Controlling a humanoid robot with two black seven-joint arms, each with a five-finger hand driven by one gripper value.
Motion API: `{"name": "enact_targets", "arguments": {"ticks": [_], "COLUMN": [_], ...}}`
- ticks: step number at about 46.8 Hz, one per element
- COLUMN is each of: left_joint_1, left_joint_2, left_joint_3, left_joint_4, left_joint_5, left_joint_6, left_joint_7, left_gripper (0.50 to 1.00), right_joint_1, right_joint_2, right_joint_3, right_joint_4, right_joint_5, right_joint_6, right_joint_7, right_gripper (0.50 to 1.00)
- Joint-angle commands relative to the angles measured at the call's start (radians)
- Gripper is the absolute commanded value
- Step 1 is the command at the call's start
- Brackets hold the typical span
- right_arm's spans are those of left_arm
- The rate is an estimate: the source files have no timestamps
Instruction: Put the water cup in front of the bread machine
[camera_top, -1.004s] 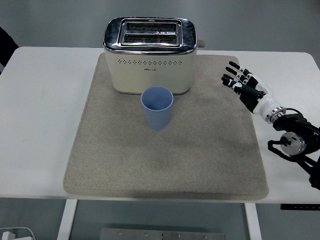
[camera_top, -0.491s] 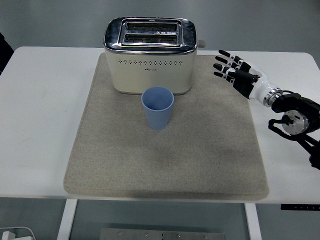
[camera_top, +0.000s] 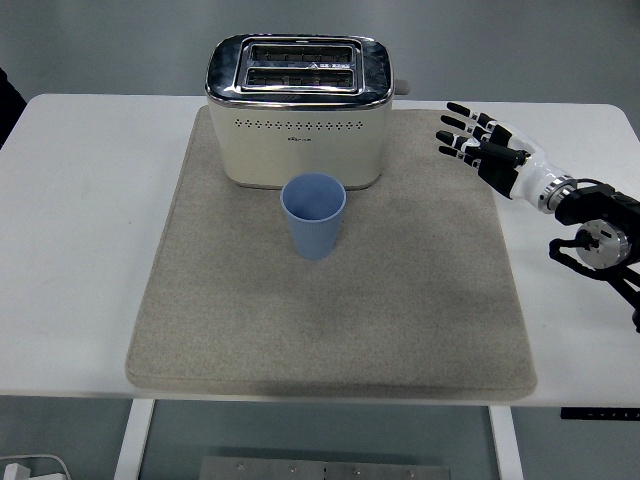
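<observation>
Water cup is being seen upright just before the bread machine, placement judged done; right hand, fingers spread and empty, is being held well right of the machine.

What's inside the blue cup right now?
The blue cup stands upright on the mat; its visible upper inside looks empty. The cup's near wall hides its bottom.

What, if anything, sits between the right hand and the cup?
Nothing visible. The right hand is open over the mat's right edge, and only bare mat lies between it and the upright cup.
</observation>
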Motion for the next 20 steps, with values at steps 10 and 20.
{"name": "enact_targets", "arguments": {"ticks": [10, 20], "left_joint_1": [0.0, 0.0], "left_joint_2": [0.0, 0.0], "left_joint_3": [0.0, 0.0], "left_joint_4": [0.001, -0.001], "left_joint_5": [-0.001, 0.001], "left_joint_6": [0.0, 0.0], "left_joint_7": [0.0, 0.0], "left_gripper": [1.0, 1.0], "right_joint_1": [0.0, 0.0], "right_joint_2": [-0.001, -0.001], "right_joint_3": [0.001, 0.001], "right_joint_4": [-0.002, -0.016], "right_joint_5": [0.0, 0.002], "right_joint_6": [0.003, 0.003], "right_joint_7": [0.0, 0.0], "right_gripper": [0.915, 0.915]}}
